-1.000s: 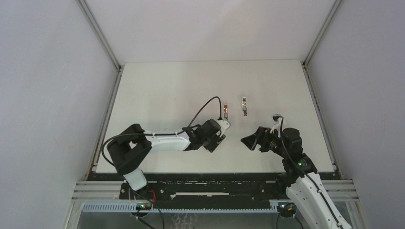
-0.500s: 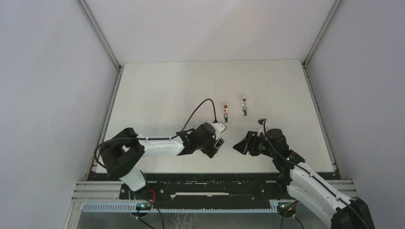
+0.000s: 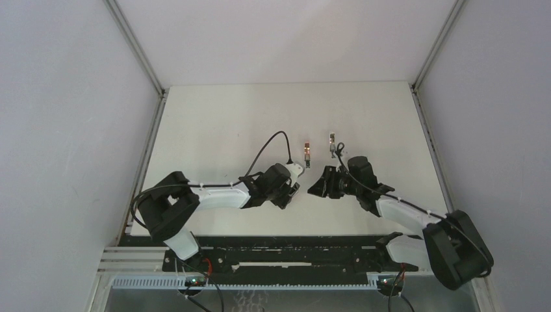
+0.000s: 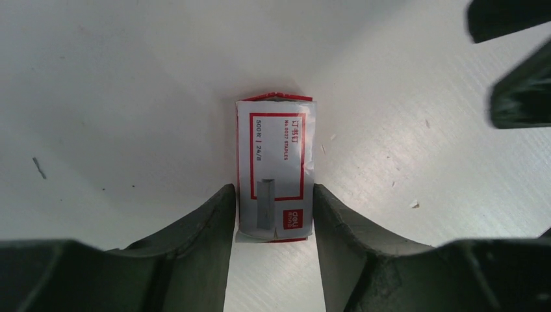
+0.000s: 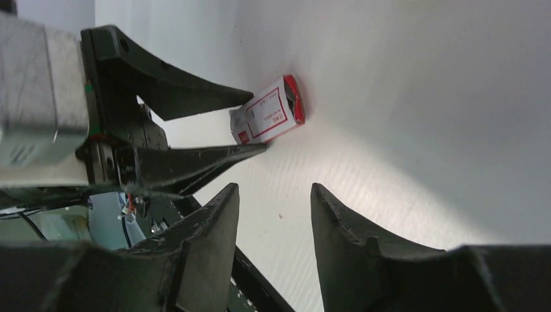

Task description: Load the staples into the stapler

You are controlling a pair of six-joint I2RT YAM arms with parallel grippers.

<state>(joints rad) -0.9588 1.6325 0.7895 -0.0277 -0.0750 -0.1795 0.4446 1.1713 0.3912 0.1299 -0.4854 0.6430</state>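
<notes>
Two tools face each other near the middle of the white desk (image 3: 221,117). Left tool (image 4: 274,195): its fingers press against both long sides of the staple carton (image 4: 276,162), gripping it at its near end. The carton is a red box with a white label and lies flat on the desk. Right tool (image 5: 274,192): open, with nothing between its fingers, pointing at the carton from the right and apart from it. Left stapler (image 3: 307,153) and right stapler (image 3: 332,144) lie just beyond the tools, apart from each other.
</notes>
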